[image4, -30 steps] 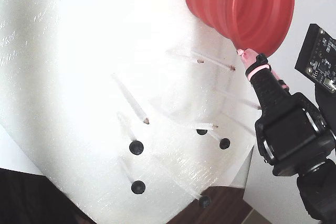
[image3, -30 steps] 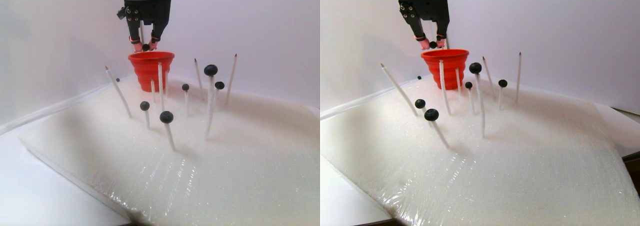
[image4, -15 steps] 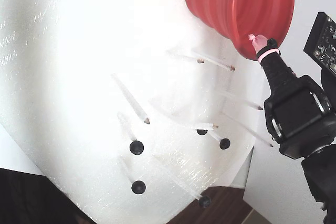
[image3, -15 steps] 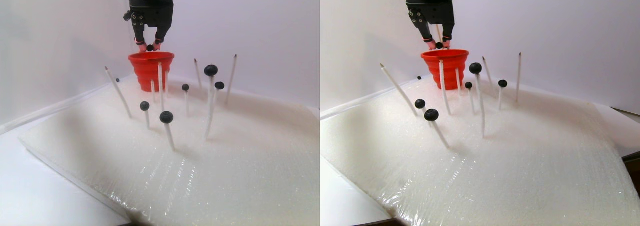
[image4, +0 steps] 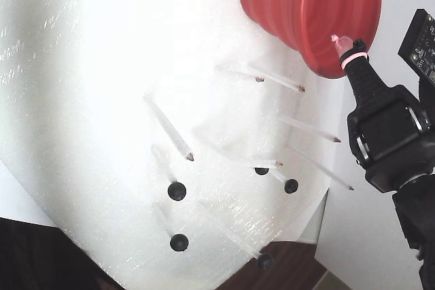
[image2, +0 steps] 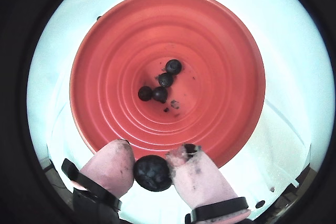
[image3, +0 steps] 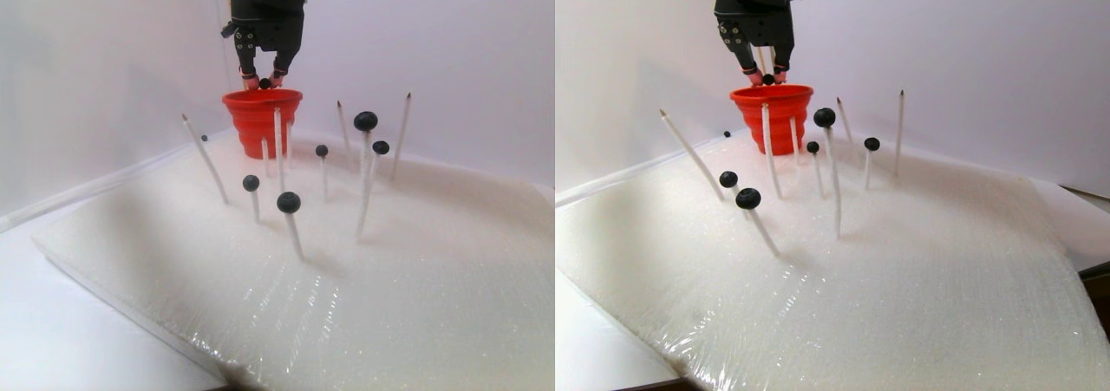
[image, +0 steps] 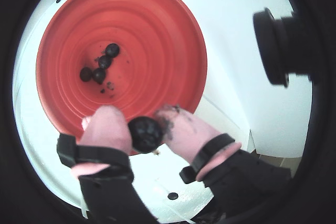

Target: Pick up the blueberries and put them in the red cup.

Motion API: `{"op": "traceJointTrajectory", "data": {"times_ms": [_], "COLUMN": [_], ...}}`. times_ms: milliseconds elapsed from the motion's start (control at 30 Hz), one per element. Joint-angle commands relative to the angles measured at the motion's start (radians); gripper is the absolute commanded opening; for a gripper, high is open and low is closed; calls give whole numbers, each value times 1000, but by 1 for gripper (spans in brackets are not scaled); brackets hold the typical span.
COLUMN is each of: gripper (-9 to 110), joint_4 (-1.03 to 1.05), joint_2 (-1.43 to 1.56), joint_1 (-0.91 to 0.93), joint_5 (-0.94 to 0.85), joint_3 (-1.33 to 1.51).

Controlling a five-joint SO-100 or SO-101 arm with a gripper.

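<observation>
Gripper [image2: 152,174] jaws clenched on one blueberry [image2: 152,173], held between the pink fingertips [image2: 107,166] just above the near rim of the red cup [image2: 220,77]. Four blueberries [image2: 159,94] lie together on the cup's floor. In the stereo pair view, others remain on white sticks [image3: 293,233] in the foam sheet [image3: 416,270].

A bare test bench, lab-like: plain white walls [image3: 451,44], white foam pad [image3: 390,278] stuck with thin white sticks [image3: 401,135].
</observation>
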Motion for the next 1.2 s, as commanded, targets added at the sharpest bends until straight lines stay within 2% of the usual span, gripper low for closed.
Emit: {"op": "traceJointTrajectory", "data": {"times_ms": [0,133,1167], "gripper": [15,18,17], "joint_4": [-34,-35,89], "joint_2": [25,23,276], "joint_1": [-2,-9,11], "joint_5": [18,20,-11], "joint_3": [-92,-92,77]}}
